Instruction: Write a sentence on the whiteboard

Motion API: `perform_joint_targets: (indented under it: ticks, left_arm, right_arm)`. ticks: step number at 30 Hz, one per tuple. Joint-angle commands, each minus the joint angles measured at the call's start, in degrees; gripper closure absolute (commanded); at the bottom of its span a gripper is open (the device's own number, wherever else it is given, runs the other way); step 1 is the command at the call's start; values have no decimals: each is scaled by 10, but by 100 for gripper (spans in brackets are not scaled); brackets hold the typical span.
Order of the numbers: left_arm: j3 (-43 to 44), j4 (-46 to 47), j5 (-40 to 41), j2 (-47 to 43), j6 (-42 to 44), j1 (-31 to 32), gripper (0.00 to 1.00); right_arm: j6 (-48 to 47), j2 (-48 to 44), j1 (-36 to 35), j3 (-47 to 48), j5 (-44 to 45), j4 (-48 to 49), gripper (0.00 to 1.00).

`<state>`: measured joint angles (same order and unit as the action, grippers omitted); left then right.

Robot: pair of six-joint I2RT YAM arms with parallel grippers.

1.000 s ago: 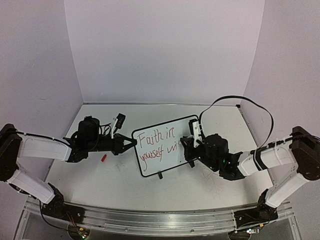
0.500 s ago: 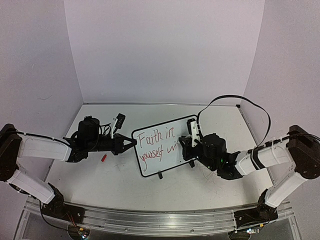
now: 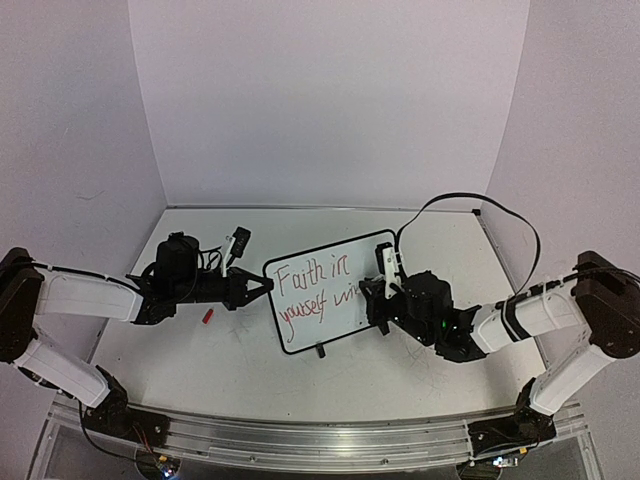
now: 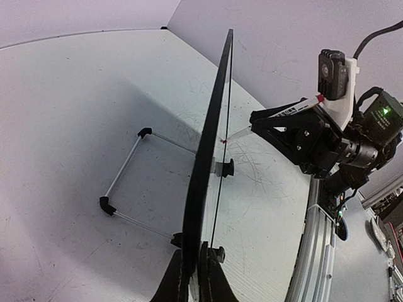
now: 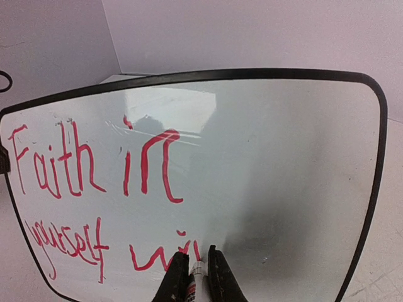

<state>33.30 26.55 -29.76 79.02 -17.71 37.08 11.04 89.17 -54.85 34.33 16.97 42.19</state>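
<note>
We note right gripper [image 5: 196,261] clamped on red marker [image 5: 194,283], left gripper [image 4: 196,261] clamped on whiteboard [image 5: 283,176] edge; light, even strokes likely serve best.

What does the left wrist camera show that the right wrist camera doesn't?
Only the left wrist view: the board edge-on, its wire stand behind it, and the left gripper clamping its edge. Only the right wrist view: the red writing, "Faith in yourself wi". Both: the board and the marker that the right gripper holds against it.
</note>
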Motion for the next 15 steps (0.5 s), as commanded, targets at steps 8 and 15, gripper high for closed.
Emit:
perform_joint_targets:
  ticks: [8,15]
  left_arm:
    - [15,-9,15,-10,29,1,100]
    - [14,-8,15,-12,29,1,100]
  right_arm:
    - [15,7,-6,0,10,-2,100]
    - [0,4,-4,15,21,10,100]
